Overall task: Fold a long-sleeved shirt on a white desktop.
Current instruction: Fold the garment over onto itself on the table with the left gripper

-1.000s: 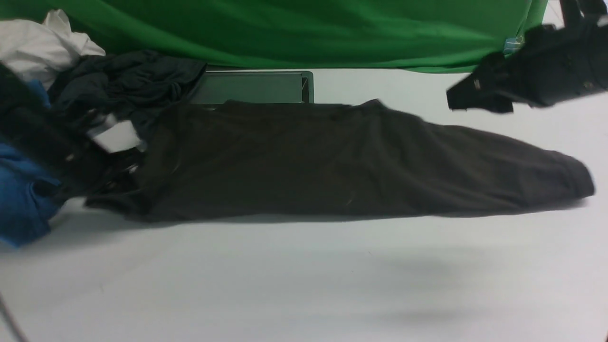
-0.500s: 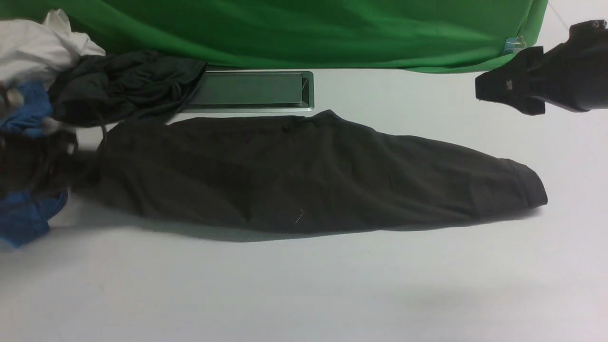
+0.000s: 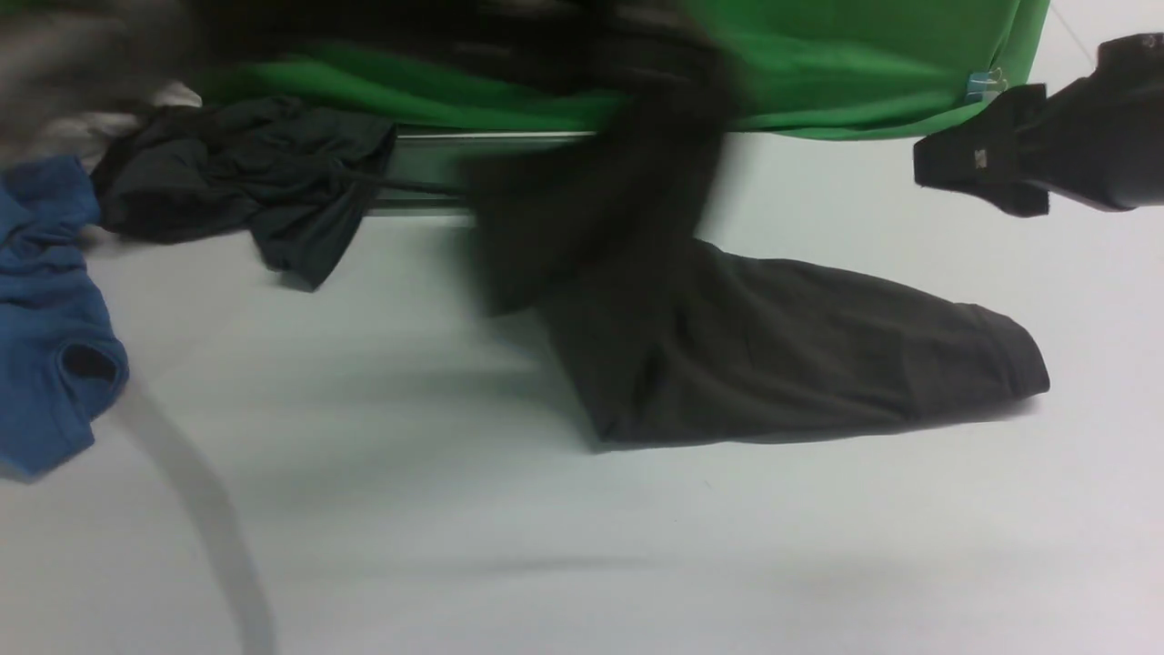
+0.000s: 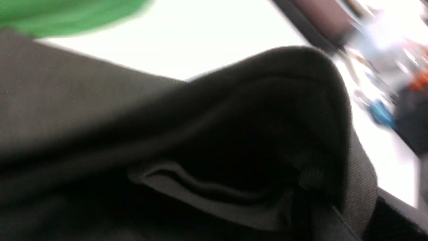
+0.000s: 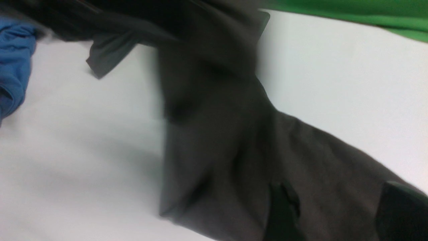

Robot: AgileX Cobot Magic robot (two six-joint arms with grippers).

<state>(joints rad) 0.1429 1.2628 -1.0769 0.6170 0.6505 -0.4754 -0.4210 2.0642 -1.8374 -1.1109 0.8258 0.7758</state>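
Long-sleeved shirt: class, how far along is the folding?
Done: folded in half lengthwise. In hand: the long-sleeved shirt has one end raised off the white desktop, its cuff end lying flat. The right gripper hangs open, clear of it. Left: the folds across.

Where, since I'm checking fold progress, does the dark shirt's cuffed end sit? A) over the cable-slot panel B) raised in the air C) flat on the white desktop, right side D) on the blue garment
C: the cuff of the long-sleeved shirt lies flat on the white desktop, right of centre.
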